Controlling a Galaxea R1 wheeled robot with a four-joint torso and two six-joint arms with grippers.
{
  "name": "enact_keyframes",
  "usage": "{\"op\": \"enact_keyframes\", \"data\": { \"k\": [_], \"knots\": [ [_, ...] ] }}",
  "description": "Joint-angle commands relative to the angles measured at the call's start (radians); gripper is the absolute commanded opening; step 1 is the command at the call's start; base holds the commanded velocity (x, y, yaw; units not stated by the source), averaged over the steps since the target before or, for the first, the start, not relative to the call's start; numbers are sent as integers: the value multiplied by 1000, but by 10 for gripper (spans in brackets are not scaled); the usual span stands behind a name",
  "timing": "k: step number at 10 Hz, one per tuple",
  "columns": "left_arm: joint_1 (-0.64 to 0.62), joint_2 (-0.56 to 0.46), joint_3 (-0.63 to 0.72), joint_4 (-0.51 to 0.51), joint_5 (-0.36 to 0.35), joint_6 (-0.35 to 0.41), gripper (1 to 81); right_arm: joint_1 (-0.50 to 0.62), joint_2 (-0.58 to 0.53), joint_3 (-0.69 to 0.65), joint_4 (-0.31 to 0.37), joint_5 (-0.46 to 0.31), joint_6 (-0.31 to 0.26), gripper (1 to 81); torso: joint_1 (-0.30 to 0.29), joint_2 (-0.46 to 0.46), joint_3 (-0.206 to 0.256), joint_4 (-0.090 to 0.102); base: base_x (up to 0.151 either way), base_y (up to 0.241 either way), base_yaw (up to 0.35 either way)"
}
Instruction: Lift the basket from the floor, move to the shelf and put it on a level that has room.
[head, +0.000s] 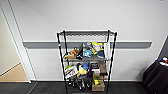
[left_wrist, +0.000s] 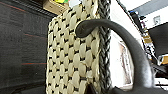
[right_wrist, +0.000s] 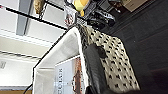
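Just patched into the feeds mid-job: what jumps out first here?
The tall black wire shelf stands dead ahead against the pale wall, its middle and lower tiers crammed with toys and boxes while its top tier looks bare. Both wrist views show the woven basket very close, its white lining holding what seems a magazine. Dark carpet floor runs beneath the shelf.

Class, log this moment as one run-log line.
woven beige-and-dark wicker basket: white lining, printed item inside | tall black wire rack: ahead, top tier bare, lower tiers cluttered | floor: dark carpet
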Motion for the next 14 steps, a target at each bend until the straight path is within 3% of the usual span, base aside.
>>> {"op": "enact_keyframes", "data": {
  "k": [1, 14],
  "knots": [
    [-71, -44, 90, 56, -66, 20, 10, 41, -51, 48, -31, 49, 6, 10, 0, 0, 0, 0, 120, 0, 0],
    [-10, -16, 110, 105, -97, 20, 10, 1, -60, 79, -57, 73, 6, 10, -1, 0, 0, 0, 131, 0, 0]
  ]
}}
